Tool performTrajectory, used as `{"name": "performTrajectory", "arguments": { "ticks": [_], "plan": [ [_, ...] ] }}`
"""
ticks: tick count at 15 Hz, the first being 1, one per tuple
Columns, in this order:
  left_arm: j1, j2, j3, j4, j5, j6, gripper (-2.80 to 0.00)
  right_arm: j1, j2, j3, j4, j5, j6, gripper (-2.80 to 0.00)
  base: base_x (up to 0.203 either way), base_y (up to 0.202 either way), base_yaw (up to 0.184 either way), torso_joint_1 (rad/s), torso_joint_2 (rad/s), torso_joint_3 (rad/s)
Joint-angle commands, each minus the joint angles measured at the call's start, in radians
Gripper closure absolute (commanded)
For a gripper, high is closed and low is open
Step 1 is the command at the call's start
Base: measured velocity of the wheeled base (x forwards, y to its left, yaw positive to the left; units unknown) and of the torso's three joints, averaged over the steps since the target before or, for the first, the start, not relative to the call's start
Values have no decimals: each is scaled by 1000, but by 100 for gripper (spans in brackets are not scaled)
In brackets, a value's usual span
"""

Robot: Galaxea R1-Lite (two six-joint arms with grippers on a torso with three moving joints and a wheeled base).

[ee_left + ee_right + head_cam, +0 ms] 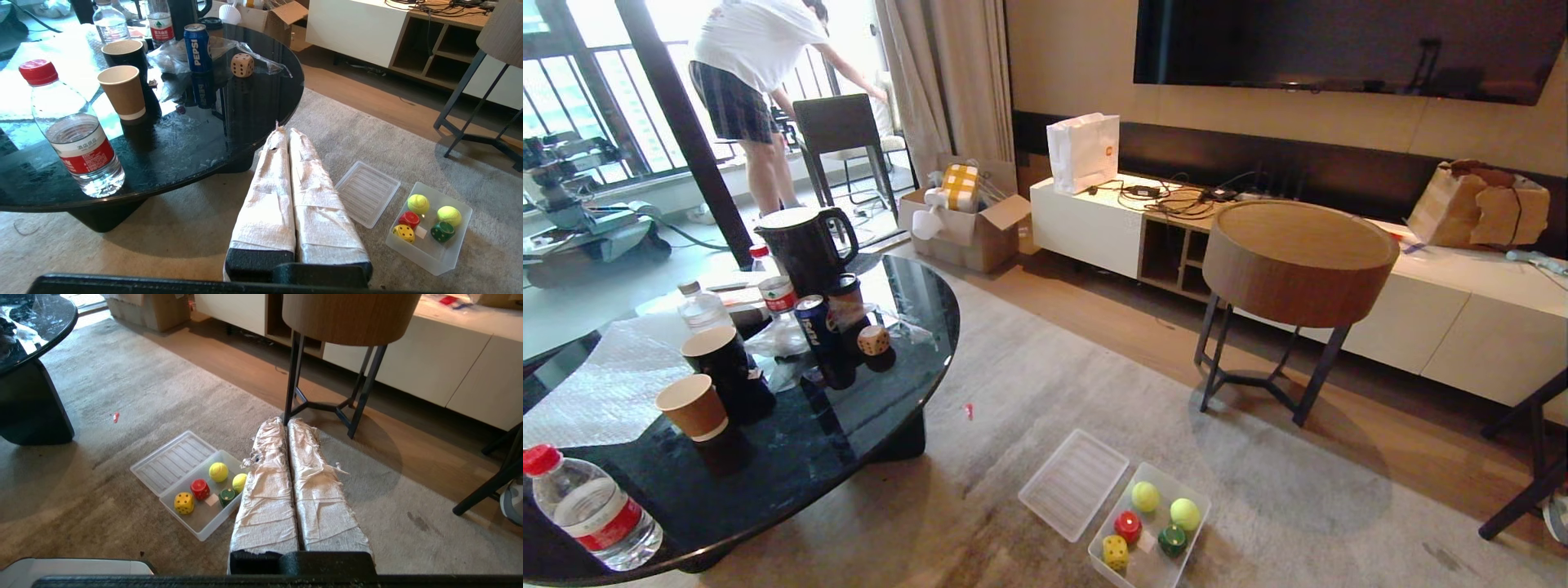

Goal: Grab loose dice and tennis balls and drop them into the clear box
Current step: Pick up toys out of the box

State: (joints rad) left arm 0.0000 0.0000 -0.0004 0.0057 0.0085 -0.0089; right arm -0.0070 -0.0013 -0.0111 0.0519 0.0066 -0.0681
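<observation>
Living-room rug holds the clear box [1112, 545] with two tennis balls [1145, 496] and three dice; the beige die [874, 340] sits on the black glass surface [894, 408]; both grippers [286, 131] [284, 422] are closed, empty; approach the die from above, avoiding the cans.

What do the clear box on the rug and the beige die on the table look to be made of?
The clear box looks like thin frosted plastic: the rug shows dimly through its walls. The beige die on the glossy dark table looks like unpainted wood, matte pale tan with black pips, though painted plastic is possible.
</observation>
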Motion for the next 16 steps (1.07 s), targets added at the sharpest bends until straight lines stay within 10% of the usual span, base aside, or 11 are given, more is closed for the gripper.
{"name": "performTrajectory", "arguments": {
  "ticks": [1,16],
  "plan": [
    [0,0,0,0,1,0,0,-1,0,0,0,1,-1,0,0,0,0,5,5,42],
    [0,0,0,0,1,0,0,-1,1,0,-3,3,2,0,1,-4,90,1,1,2]
  ]
}}
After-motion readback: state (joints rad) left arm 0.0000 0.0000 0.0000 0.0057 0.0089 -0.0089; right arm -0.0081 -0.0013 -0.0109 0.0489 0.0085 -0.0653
